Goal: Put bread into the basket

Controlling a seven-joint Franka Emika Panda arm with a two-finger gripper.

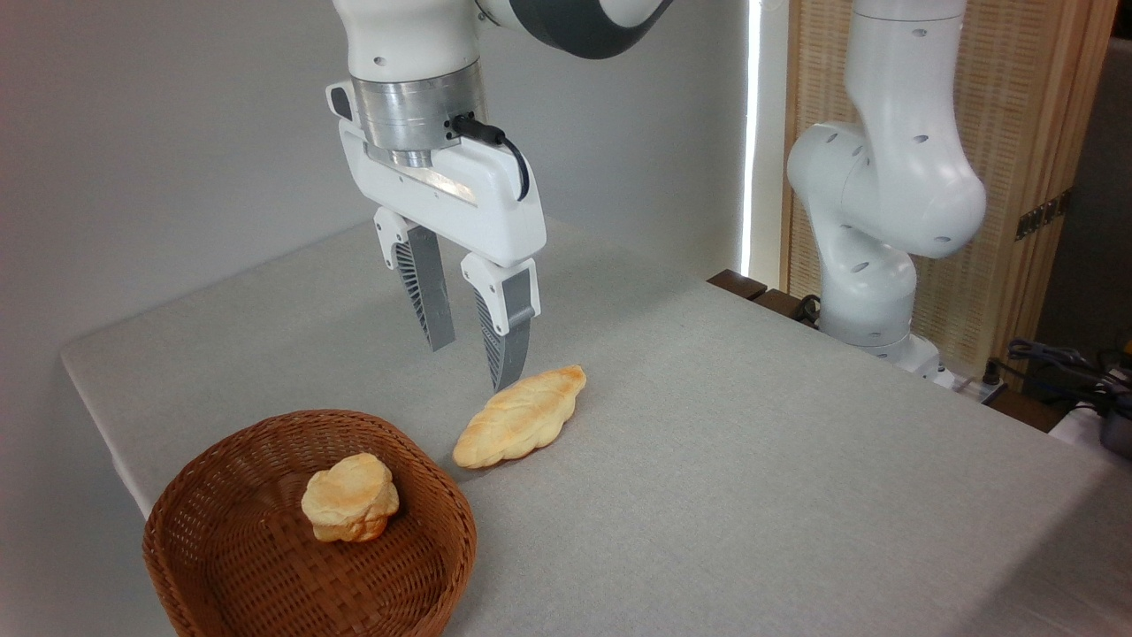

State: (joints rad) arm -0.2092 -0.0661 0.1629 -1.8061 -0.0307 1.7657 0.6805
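The bread [520, 416], a braided golden-tan loaf with tapered ends, lies on the grey table just right of the basket. The basket [221, 566] is round, shallow and reddish-brown wicker, at the lower left near the table's front corner. My gripper [473, 367] hangs open above the table, fingers pointing down with nothing between them. The front fingertip [506, 376] looks close to the loaf's top edge; whether it touches is unclear.
A small round puffy bun [349, 497] rests inside the basket. The arm's white base [871, 292] stands at the table's far right edge, with cables [1061, 363] beyond it. The table's left edge [97, 416] runs close to the basket.
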